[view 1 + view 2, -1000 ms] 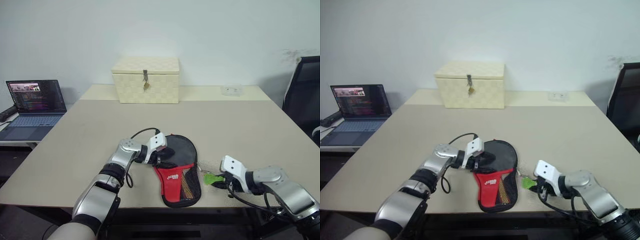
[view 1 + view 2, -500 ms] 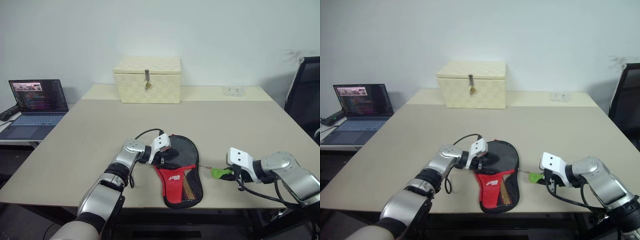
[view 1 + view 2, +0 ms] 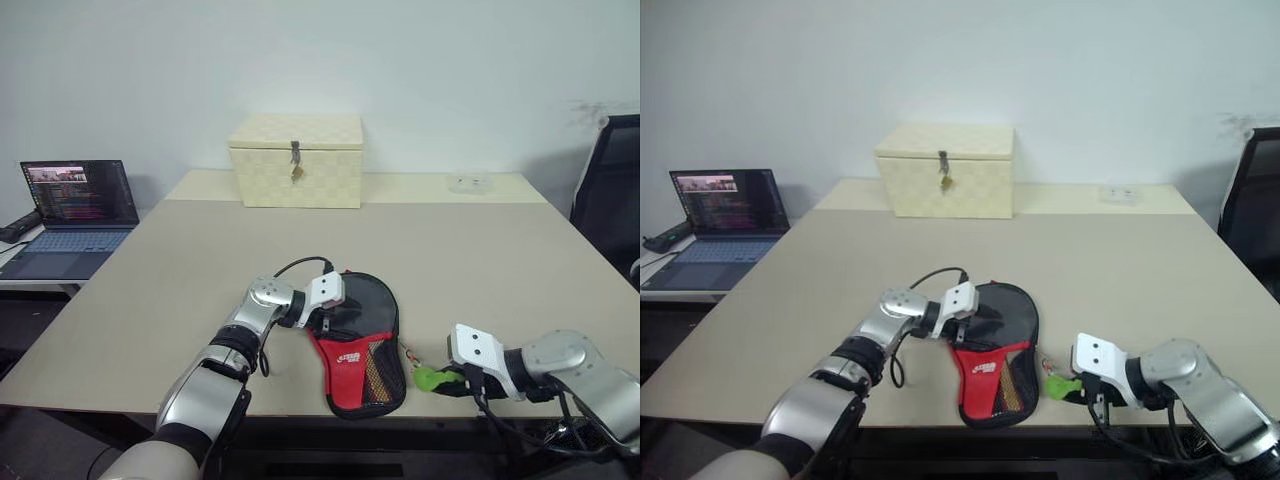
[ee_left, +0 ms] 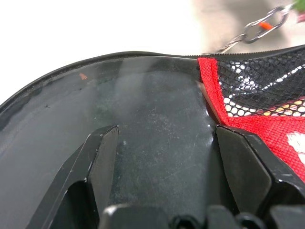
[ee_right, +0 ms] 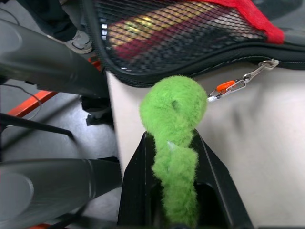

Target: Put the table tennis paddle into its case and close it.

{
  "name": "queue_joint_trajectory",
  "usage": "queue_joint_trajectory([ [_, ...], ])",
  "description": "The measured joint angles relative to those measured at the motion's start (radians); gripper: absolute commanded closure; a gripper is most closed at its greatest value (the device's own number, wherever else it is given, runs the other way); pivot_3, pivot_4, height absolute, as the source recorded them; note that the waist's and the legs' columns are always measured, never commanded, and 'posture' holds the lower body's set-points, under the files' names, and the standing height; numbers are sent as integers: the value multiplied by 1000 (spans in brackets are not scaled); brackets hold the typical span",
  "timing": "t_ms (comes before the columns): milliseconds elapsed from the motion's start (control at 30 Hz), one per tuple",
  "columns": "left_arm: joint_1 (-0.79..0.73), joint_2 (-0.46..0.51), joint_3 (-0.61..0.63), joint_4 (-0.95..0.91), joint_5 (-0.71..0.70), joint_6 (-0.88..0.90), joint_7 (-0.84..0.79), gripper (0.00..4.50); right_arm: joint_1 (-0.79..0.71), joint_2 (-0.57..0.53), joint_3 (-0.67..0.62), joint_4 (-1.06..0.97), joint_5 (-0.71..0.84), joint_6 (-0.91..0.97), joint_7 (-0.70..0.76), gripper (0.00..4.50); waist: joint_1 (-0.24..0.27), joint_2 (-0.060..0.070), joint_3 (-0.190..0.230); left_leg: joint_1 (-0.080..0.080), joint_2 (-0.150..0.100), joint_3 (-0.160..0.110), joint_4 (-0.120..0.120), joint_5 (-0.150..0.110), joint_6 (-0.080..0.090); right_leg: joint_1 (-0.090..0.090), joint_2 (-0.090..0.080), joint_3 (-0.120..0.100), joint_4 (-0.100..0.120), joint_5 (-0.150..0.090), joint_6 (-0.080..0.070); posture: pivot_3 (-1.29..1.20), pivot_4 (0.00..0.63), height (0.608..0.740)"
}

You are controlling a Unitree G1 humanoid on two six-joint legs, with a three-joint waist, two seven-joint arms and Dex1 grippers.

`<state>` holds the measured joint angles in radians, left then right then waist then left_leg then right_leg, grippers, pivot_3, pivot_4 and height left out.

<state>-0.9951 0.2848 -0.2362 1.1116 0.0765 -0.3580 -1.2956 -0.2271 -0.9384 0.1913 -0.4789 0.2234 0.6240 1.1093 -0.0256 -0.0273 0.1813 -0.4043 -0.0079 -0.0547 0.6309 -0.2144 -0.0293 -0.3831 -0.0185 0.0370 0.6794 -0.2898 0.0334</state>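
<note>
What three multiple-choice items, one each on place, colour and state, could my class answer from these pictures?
1. Where is the cream box?
A. the table's far side
B. inside the case
C. on the laptop

2. What colour is the fuzzy charm on the zip chain?
A. blue
B. green
C. white

3. How do the right gripper's fingers stand?
A. wide open
B. shut on the charm
C. shut on the box

Answers: 1 A, it sits behind the case; 2 B, bright green in the wrist view; 3 B, the fingers pinch the charm.
</note>
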Motion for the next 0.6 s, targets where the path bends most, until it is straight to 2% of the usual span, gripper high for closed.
queue_joint_trajectory([
  [233, 2, -7, 0, 1, 9, 0, 3, 954, 137, -68, -14, -200, 48, 32, 4, 4469, 3, 0, -2, 4, 0, 0, 0, -2, 3, 6, 0, 0, -3, -2, 3, 0, 150, 740],
  [400, 3, -14, 0, 4, 13, 3, 4, 954, 183, -96, -16, -309, 99, 79, 2, 4470, 1, -2, -3, 7, 0, -1, 0, -2, 3, 9, 0, 0, -3, -3, 3, 0, 150, 740],
  [600, -8, -26, 0, 23, 20, 4, 7, 954, 198, -64, 39, -351, 109, 128, -53, 4470, 5, -4, -6, 6, 0, -2, 0, -2, 3, 10, -1, -2, -5, -3, 3, 0, 150, 740],
])
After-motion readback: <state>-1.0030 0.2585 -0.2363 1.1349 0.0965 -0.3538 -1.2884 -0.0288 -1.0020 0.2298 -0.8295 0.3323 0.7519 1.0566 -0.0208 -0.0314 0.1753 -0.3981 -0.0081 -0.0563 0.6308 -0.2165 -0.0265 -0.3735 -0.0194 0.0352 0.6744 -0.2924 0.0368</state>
